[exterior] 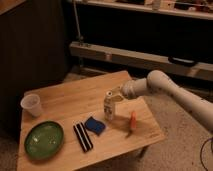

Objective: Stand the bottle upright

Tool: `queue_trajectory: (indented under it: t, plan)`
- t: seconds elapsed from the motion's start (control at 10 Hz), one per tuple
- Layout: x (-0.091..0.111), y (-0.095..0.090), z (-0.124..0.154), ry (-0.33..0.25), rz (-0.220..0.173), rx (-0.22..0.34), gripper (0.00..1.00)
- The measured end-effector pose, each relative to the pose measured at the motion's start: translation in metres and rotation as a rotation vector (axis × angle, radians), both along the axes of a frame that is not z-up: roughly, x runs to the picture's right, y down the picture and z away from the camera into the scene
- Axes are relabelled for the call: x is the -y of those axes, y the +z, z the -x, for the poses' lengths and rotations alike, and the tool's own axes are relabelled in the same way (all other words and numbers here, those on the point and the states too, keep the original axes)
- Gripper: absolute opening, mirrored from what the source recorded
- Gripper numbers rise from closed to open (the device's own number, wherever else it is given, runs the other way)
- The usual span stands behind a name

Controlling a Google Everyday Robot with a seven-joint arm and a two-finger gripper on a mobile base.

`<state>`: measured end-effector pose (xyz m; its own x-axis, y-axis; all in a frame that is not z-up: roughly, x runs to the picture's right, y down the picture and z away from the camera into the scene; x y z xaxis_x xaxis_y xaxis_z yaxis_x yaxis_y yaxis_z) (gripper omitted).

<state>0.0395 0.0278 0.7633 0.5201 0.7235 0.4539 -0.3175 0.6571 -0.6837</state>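
Note:
The bottle (108, 108) is small and cream-white with a darker patch on its front. It stands upright near the middle-right of the wooden table (65, 100). My gripper (115, 96) is at the end of the white arm (165, 87) that reaches in from the right. It sits right at the bottle's upper right side, level with the capped top. Whether it touches the bottle does not show.
A translucent plastic cup (31, 105) stands at the table's left edge. A green plate (44, 140) lies at the front left. A black striped object (83, 136) and a blue sponge (95, 125) lie in front of the bottle. A thin orange carrot-like thing (132, 121) lies to its right.

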Motion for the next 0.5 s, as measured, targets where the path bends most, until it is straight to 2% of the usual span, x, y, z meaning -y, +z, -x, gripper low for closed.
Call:
queue_trajectory:
  t: [0.5]
  plan:
    - [0.0029,-0.0078,-0.0016,-0.018,0.009,0.018,0.79]
